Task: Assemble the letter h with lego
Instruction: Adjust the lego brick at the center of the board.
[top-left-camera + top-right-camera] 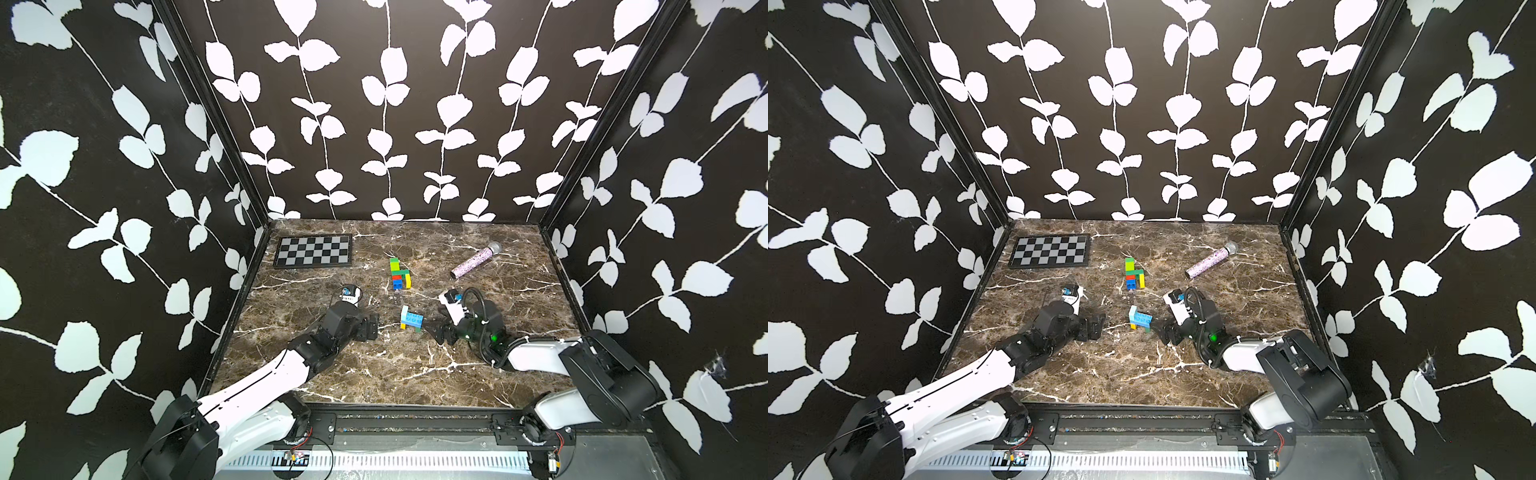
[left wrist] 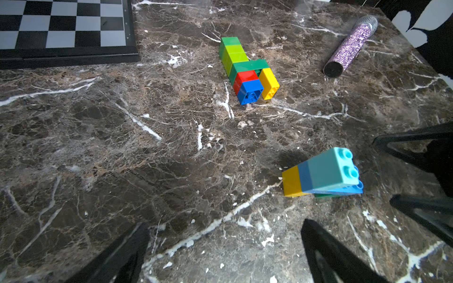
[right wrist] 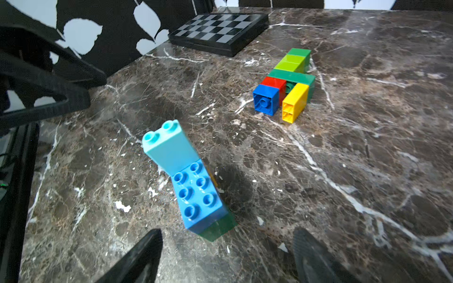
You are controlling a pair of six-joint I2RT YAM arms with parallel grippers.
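**Tabletop** (image 1: 374, 365): one, brown marble with white veins.

**Lego** (image 1: 400, 273): two joined groups, both lying on the tabletop, well apart from each other.

- **Far group** (image 1: 1134, 274), mid-tabletop, between the chequered board (image 1: 313, 250) and the microphone (image 1: 476, 261).
  - One dark green end brick (image 2: 229, 40).
  - A lime stretch (image 2: 236, 54), which may be one brick or two; the seam is too faint to settle.
  - One wide dark green brick (image 2: 250, 65).
  - One red brick (image 2: 246, 75).
  - One blue brick (image 2: 251, 92).
  - One yellow brick (image 2: 268, 82), set beside the red and blue.
  - Six or seven bricks in all.
- **Near group** (image 1: 411, 319), lying between the two claws.
  - One tall light blue brick (image 3: 166, 147).
  - One blue six-stud brick (image 3: 196, 196).
  - One yellow end brick (image 2: 291, 181).
  - One dark green base brick (image 3: 218, 229).
  - Four bricks counted.

**Left claw** (image 2: 225, 257): one. Its jaws are spread wide with nothing between them. It sits raised over the tabletop, and the near group lies off to one side of it.

**Right claw** (image 3: 228, 259): one. Its jaws are parted and hold nothing. The near group's green end lies just ahead of its fingertips.

**Chequered board:** one, black and grey, flat in the far left corner.

**Microphone:** one, glittery purple with a silver head, lying on its side at the far right.
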